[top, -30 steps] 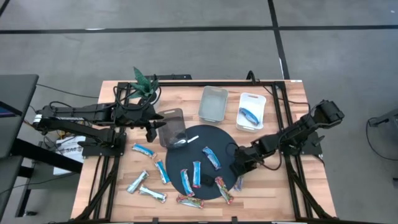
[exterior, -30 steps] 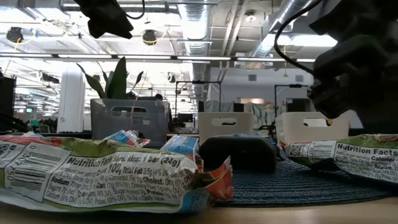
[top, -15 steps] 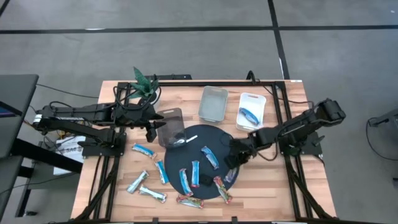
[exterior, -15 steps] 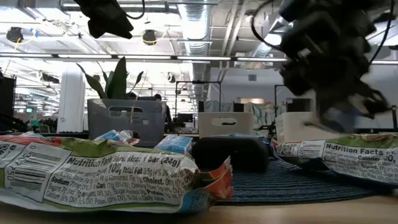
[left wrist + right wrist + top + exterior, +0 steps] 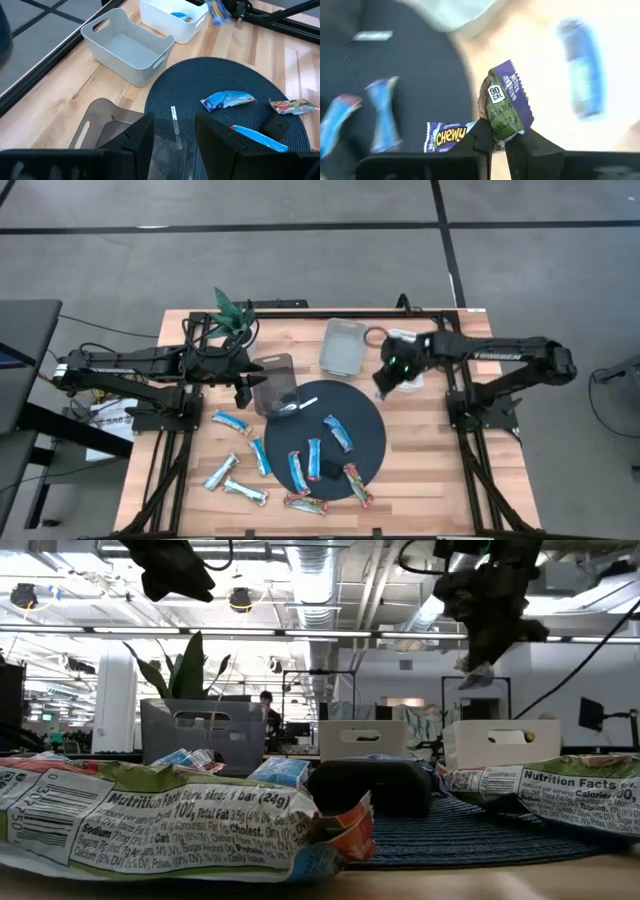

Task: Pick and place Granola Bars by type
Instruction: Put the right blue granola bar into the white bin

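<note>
My right gripper (image 5: pixel 385 384) hangs high over the table beside the white bin (image 5: pixel 408 340), shut on a purple-blue wrapped granola bar (image 5: pixel 502 107). That bar also shows in the low view (image 5: pixel 476 671) and the left wrist view (image 5: pixel 217 10). A blue bar (image 5: pixel 180 16) lies in the white bin. Three blue bars (image 5: pixel 316 457) and a red/green bar (image 5: pixel 357 485) lie on the dark round mat (image 5: pixel 360 420). Several more bars (image 5: pixel 232 422) lie on the wood left of the mat and near it. My left gripper (image 5: pixel 175 142) is open and empty above the smoky clear bin (image 5: pixel 275 385). My right gripper pinches the purple-blue bar between its two fingers (image 5: pixel 482 137), at a bend in the wrapper (image 5: pixel 496 136) near its middle. One end stands up past the fingers and the other end (image 5: pixel 445 136) sticks out sideways. The fingers point down and the bar hangs clear of the table.
A grey bin (image 5: pixel 343 345) stands left of the white bin at the far side. A small black block (image 5: pixel 330 470) and a white stick (image 5: pixel 310 402) lie on the mat. A plant (image 5: pixel 230 310) stands at the far left. Bare wood lies right of the mat.
My right gripper has risen from the mat's near right edge and gone toward the table's far edge, to the white bin. The purple-blue bar has gone with it, lifted clear of the mat.
</note>
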Robot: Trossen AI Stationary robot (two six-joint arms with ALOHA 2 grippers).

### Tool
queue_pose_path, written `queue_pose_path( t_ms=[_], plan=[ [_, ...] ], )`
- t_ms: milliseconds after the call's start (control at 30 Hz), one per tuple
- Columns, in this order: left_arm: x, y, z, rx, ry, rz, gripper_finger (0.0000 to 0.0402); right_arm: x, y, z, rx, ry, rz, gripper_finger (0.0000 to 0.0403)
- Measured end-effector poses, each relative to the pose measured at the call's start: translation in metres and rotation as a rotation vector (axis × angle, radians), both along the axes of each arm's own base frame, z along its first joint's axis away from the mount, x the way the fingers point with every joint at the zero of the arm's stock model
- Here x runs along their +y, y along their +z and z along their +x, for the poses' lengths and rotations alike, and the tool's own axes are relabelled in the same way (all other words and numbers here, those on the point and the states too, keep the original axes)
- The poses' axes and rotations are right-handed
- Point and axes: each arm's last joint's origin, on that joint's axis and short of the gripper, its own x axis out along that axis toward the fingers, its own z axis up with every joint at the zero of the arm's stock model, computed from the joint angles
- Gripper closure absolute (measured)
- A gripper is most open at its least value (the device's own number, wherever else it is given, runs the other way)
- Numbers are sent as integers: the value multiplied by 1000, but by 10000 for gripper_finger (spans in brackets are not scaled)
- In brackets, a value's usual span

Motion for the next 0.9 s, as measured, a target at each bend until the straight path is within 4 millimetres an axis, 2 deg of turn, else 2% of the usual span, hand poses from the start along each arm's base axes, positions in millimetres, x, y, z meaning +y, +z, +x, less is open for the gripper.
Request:
queue_pose_path(
  t_ms=[133,333,600,733,900],
  plan=[
    [0,0,0,0,1,0,267,-22,3,-13,74,-27,-44,393],
    [0,0,0,0,1,-1,267,-47,-4,-21,188,-36,-79,372],
    [0,0,0,-1,4,-2,267,-65,-9,-26,233,-48,-87,364],
    [1,0,0,-3,32,10,267,-66,-9,-26,232,-23,-95,326],
    [2,0,0,-6,58,13,267,-66,-9,-26,230,-20,-96,254]
  ],
)
